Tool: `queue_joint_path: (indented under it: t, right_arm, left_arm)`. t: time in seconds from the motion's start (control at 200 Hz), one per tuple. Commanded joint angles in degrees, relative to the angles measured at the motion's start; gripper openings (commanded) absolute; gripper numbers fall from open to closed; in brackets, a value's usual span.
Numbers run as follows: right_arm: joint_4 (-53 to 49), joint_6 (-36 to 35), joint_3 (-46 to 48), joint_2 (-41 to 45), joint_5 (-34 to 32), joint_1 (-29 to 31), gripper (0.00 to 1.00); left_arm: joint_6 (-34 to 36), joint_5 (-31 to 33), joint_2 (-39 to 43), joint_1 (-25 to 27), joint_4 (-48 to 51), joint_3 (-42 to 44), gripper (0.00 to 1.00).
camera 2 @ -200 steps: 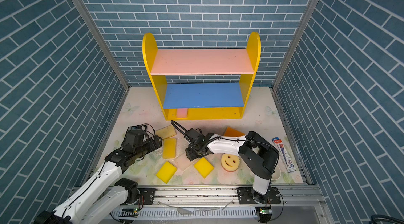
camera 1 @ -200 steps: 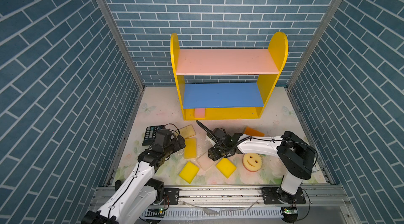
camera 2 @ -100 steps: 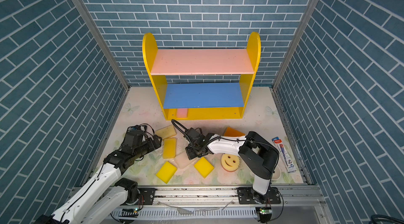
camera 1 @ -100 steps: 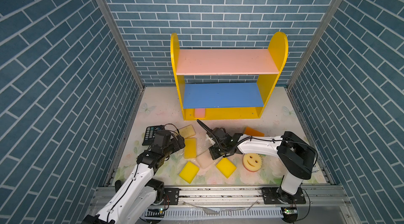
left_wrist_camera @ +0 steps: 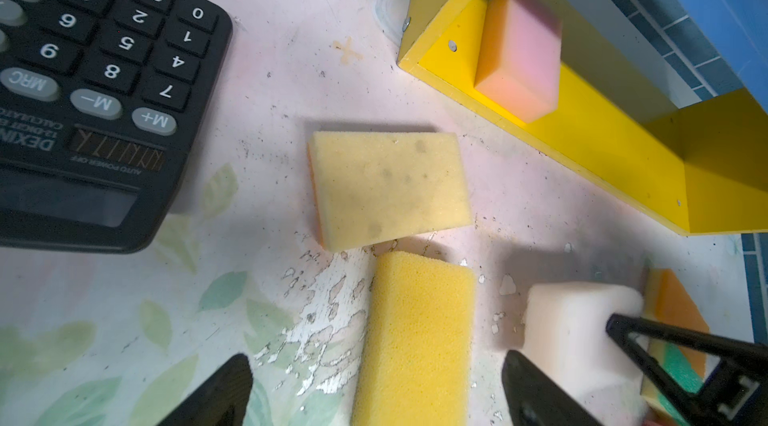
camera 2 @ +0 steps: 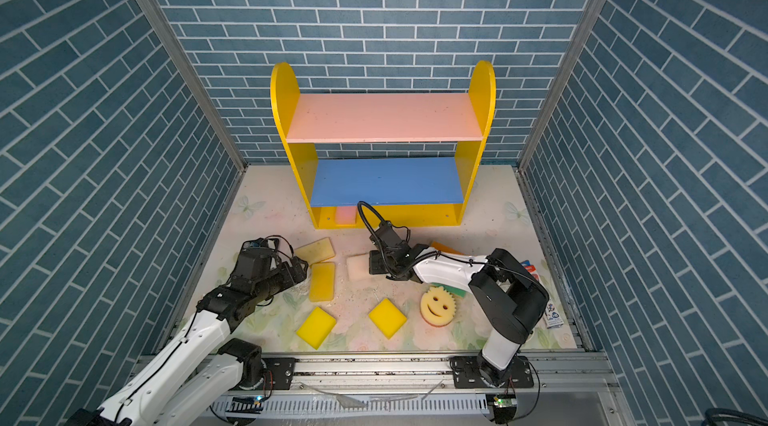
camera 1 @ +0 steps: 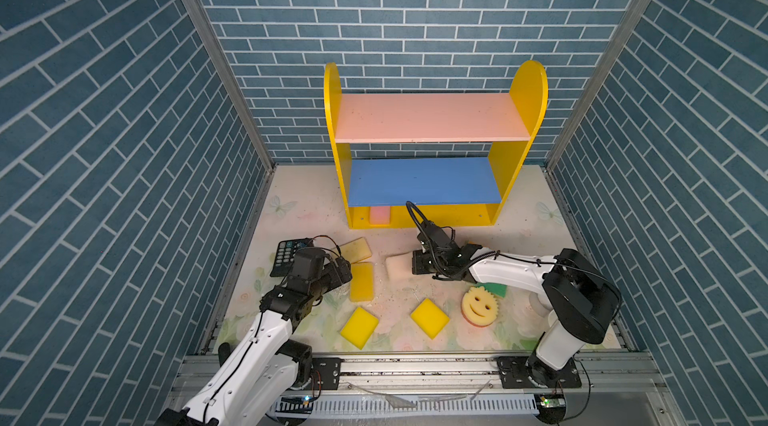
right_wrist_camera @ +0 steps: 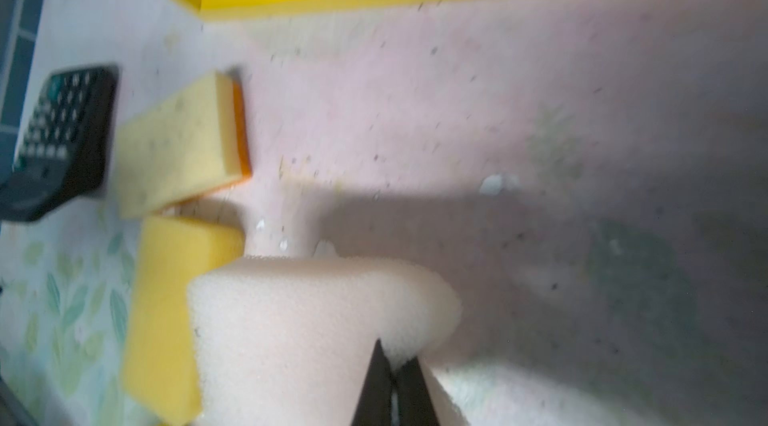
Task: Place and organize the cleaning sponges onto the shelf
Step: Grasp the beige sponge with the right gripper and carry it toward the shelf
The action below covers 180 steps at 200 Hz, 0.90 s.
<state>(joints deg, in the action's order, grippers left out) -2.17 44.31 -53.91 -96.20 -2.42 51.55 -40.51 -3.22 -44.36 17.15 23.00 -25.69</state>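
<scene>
Whitish sponge [right_wrist_camera: 316, 320] pinched at one edge by the right pincer [right_wrist_camera: 394, 365].

A lab test booth: brick-print wall panels [camera 1: 415, 8], aluminium mounting rail [camera 1: 415, 370]

The shelf [camera 1: 528, 95] stands at the back of the floral mat [camera 1: 299, 195], and a pink sponge [camera 1: 380, 215] sits at the left end of its yellow base. In front of it, the right gripper [camera 1: 417, 264] pinches the right edge of a whitish sponge [camera 1: 397, 267]. The left gripper [camera 1: 344, 272] sits just beside a long yellow sponge [camera 1: 361, 283], with a tan sponge [camera 1: 356, 249] and a black calculator [camera 1: 286, 255] behind. Nearer the rail lie two yellow sponges [camera 1: 359, 327] [camera 1: 430, 318]. To their right, a smiley sponge [camera 1: 480, 306] partly covers a green sponge [camera 1: 497, 289].
</scene>
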Motion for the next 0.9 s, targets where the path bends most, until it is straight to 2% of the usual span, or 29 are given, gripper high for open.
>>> queue_joint_path:
  t: [0.0,0.225,0.37,0.485,0.565,0.895]
  right_arm:
    - [5.7,10.1,3.1,0.7,-9.3,-0.7,0.0]
    - [17.5,22.9,5.8,-1.5,-18.8,-0.7,0.0]
    - [21.7,29.2,7.5,-2.0,-24.3,-0.7,0.0]
    - [24.5,37.1,9.5,-2.5,-30.0,-0.7,0.0]
    - [25.1,41.9,9.7,-3.5,-32.6,-0.7,0.0]
    - [19.3,52.5,2.1,-9.3,-36.2,-0.7,0.0]
  left_arm:
    - [0.4,-0.6,-0.3,-0.4,0.2,-0.2,0.95]
    - [0.9,-0.6,0.5,-0.4,1.1,0.0,0.95]
    - [0.9,-0.7,1.4,-0.4,1.5,0.4,0.95]
    - [0.6,-1.1,1.7,-0.4,1.6,0.7,0.95]
    - [0.6,-1.3,1.9,-0.4,1.7,0.8,0.95]
    - [0.0,-1.7,2.8,-0.4,2.1,1.1,0.95]
